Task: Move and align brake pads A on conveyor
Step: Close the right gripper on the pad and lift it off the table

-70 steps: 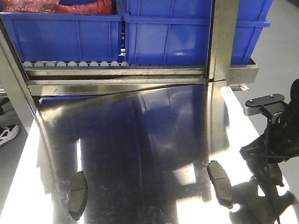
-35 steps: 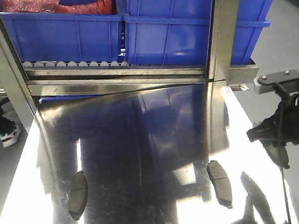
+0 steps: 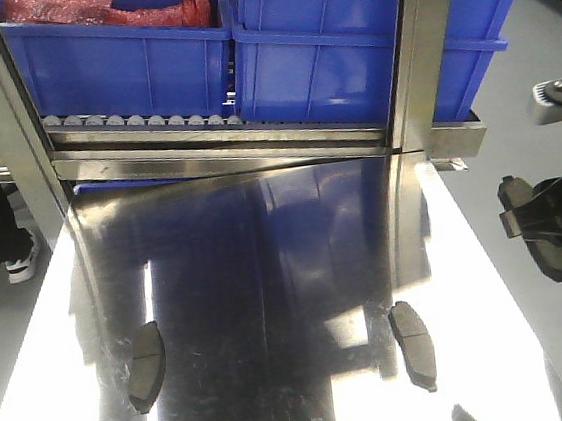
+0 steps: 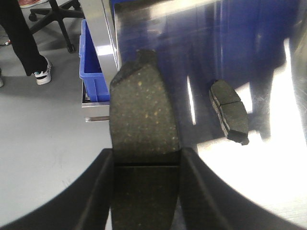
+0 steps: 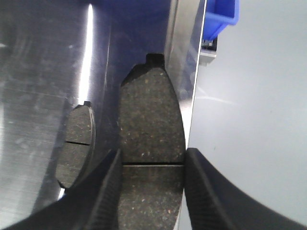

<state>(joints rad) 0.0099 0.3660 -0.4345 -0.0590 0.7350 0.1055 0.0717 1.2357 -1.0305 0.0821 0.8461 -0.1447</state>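
Observation:
My left gripper is shut on a grey brake pad, held beyond the steel conveyor's left edge, over the floor. My right gripper is shut on another brake pad, held over the conveyor's right edge. In the front view the right gripper hangs at the far right, off the conveyor. Two more brake pads lie flat on the steel conveyor, one at the left and one at the right. The conveyor is in view.
The shiny steel conveyor ends at a roller rack with blue bins. A person's leg and shoe stand left of the conveyor. A blue bin and an office chair are beside its left edge.
My right gripper has risen and swung right, past the conveyor's edge, with its pad. The person's leg at the left has shifted. The two pads on the conveyor have not moved.

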